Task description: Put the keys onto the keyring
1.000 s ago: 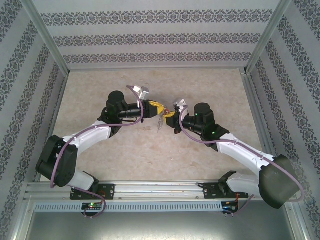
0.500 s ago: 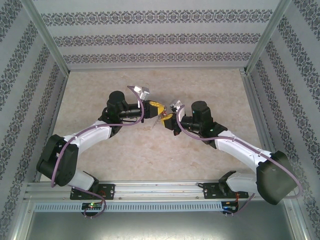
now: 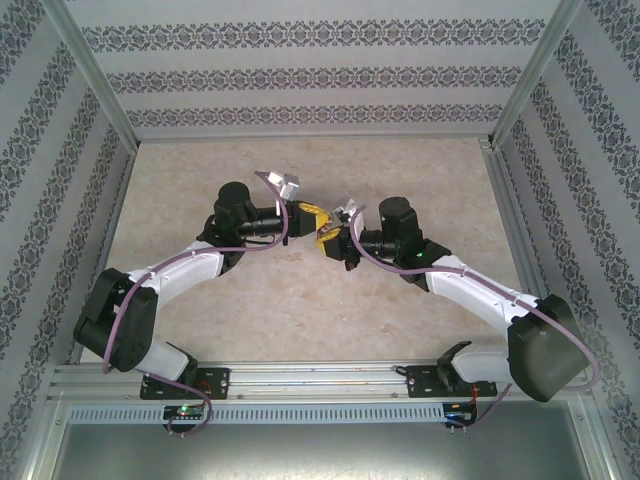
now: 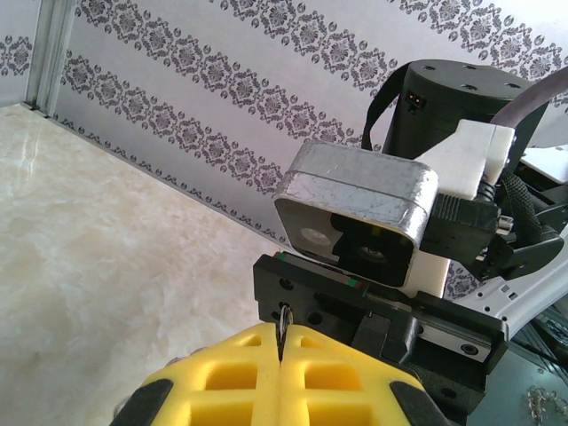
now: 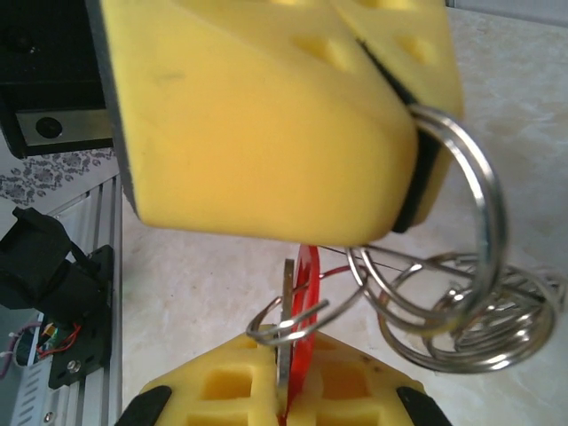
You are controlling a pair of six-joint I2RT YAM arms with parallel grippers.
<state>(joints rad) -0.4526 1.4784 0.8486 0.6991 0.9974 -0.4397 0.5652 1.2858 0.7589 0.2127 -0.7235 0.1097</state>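
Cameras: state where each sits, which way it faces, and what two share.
Top external: high at the near edge, looking down on the table; left claw near right claw.
Left wrist: behind the left claw, facing the right arm's wrist camera; own pads below.
Right wrist: behind the right claw, facing left claw, keyring, red key.
Shared: top and right wrist show left claw.

what's out on the table, counted
two arms, two grippers, a left gripper [image 3: 316, 217] and a right gripper [image 3: 328, 240]; one red key [image 5: 307, 284]; one keyring [image 5: 488, 209].
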